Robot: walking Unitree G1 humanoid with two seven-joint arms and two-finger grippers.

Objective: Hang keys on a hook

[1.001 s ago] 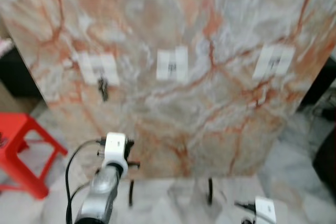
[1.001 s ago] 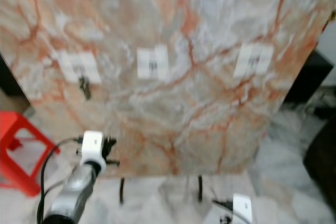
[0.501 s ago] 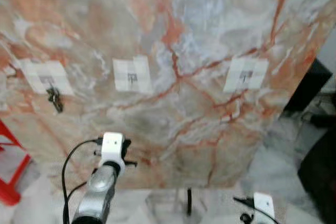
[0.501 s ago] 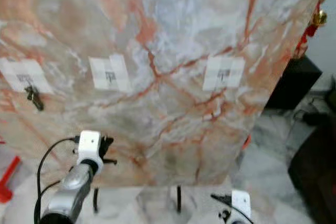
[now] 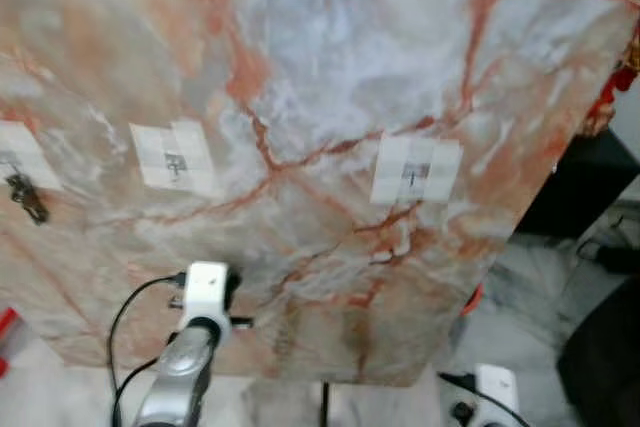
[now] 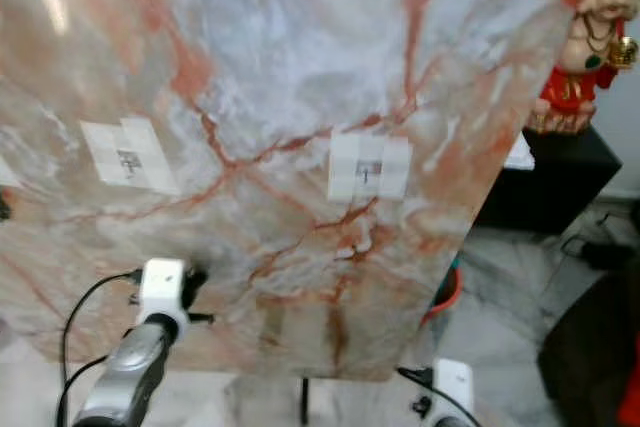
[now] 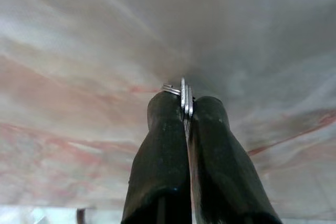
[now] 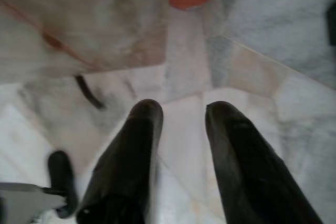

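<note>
Left wrist view shows my left gripper [image 7: 186, 109] pinching the keys [image 7: 184, 95] edge-on near the marble board [image 5: 330, 97] (right gripper [image 8: 181, 116] idle, parted), so I fear they twist and miss the hook [image 5: 411, 176].

The big upright marble-look board [image 6: 280, 77] before me is grey-white and peach, run through with rust-orange veins, edged red along its top. Pale translucent tape patches [image 6: 368, 166] on it carry small dark hooks. My left arm [image 5: 185, 372] is silver with a white wrist block [image 5: 205, 290] and black cable. My black fingers [image 7: 163, 150] pinch silvery metal keys [image 7: 185, 98]. The floor [image 8: 252, 72] is white-grey veined marble tile. A red-and-gold figurine [image 6: 585, 57] sits on a black cabinet [image 6: 545, 187].
</note>
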